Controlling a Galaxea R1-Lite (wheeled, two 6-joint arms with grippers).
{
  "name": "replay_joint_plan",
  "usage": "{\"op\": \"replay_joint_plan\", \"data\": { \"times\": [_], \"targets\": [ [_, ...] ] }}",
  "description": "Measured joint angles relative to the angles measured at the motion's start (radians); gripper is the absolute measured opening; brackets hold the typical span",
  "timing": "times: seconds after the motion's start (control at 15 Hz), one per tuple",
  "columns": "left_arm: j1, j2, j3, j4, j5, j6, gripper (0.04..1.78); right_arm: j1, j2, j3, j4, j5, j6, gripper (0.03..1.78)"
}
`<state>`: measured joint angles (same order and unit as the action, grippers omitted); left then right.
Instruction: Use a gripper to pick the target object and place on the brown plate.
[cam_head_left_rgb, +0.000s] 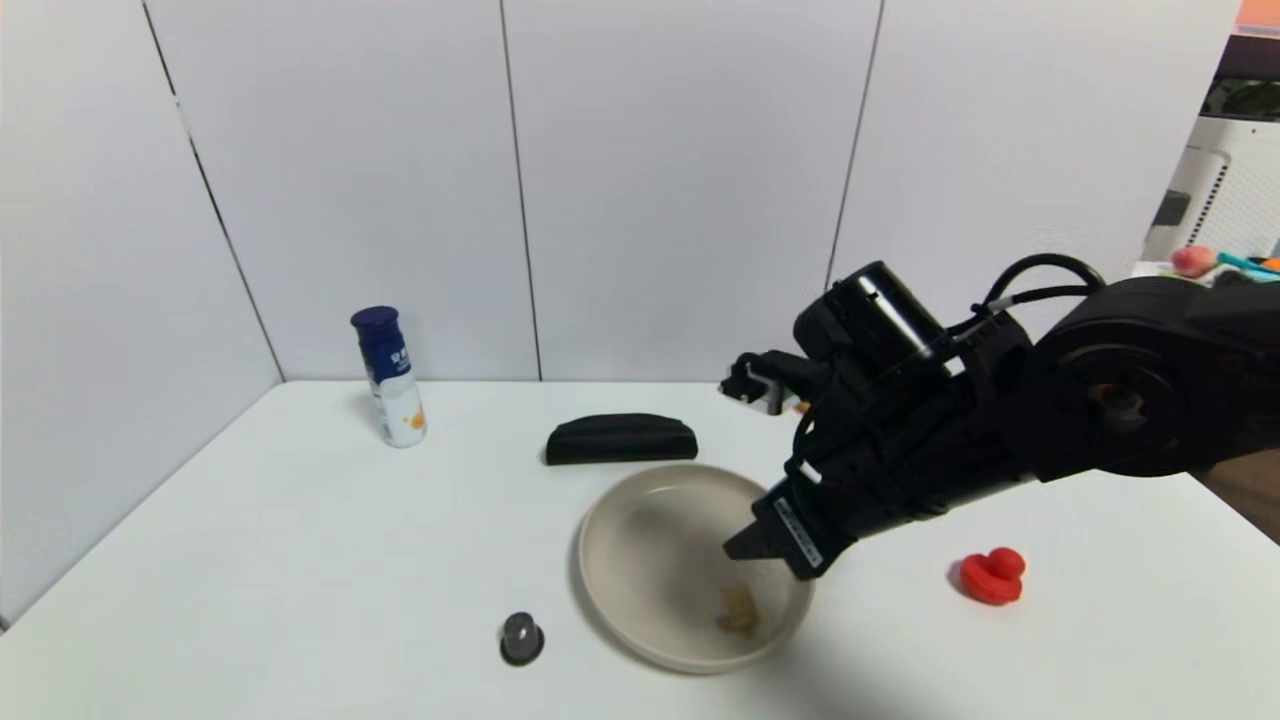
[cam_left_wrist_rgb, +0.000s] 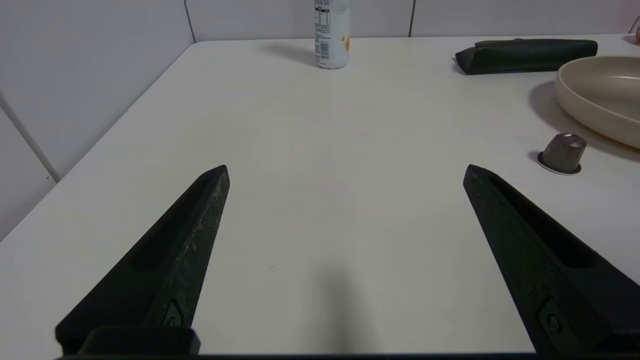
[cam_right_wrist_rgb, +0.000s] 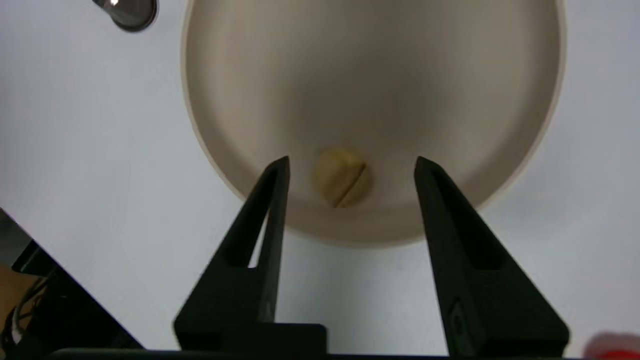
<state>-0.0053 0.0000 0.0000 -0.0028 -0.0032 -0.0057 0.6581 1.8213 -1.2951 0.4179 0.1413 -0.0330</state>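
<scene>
Wooden cylinder is lying on the plate, released.

The right claw hangs above the brown plate with fingers apart and empty; the target object rests inside, near the rim. I judge that only withdrawing remains. The left claw is apart, parked over the desk.

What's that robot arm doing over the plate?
The right gripper hangs just above the brown plate with its jaws open. The little wooden piece lies inside the plate, near the rim, with nothing gripping it, so it looks already dropped off. The left gripper waits open over bare table, off to the side. A red toy duck sits untouched on the table.
</scene>
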Motion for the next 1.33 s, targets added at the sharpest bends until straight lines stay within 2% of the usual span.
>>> {"op": "replay_joint_plan", "data": {
  "times": [0.13, 0.27, 0.4, 0.53, 0.73, 0.87, 1.0, 1.13, 1.33],
  "targets": [
    [0.0, 0.0, 0.0, 0.0, 0.0, 0.0, 1.69, 0.006, 0.026, 0.0, -0.067, -0.001, 0.0, 1.1],
    [0.0, 0.0, 0.0, 0.0, 0.0, 0.0, 1.69, 0.001, 0.033, -0.019, -0.072, -0.003, 0.002, 1.24],
    [0.0, 0.0, 0.0, 0.0, 0.0, 0.0, 1.69, -0.033, 0.002, -0.034, -0.054, -0.008, 0.002, 1.35],
    [0.0, 0.0, 0.0, 0.0, 0.0, 0.0, 1.69, -0.107, -0.071, -0.039, 0.01, -0.007, 0.0, 1.43],
    [0.0, 0.0, 0.0, 0.0, 0.0, 0.0, 1.69, -0.268, -0.24, -0.008, 0.188, -0.003, -0.01, 1.52],
    [0.0, 0.0, 0.0, 0.0, 0.0, 0.0, 1.69, -0.391, -0.397, 0.103, 0.274, -0.005, -0.026, 1.56],
    [0.0, 0.0, 0.0, 0.0, 0.0, 0.0, 1.69, -0.522, -0.574, 0.307, 0.262, -0.022, -0.062, 1.6],
    [0.0, 0.0, 0.0, 0.0, 0.0, 0.0, 1.69, -0.62, -0.763, 0.527, 0.177, -0.064, -0.094, 1.62],
    [0.0, 0.0, 0.0, 0.0, 0.0, 0.0, 1.69, -0.701, -1.081, 0.866, -0.062, -0.15, -0.118, 1.65]
  ]
}}
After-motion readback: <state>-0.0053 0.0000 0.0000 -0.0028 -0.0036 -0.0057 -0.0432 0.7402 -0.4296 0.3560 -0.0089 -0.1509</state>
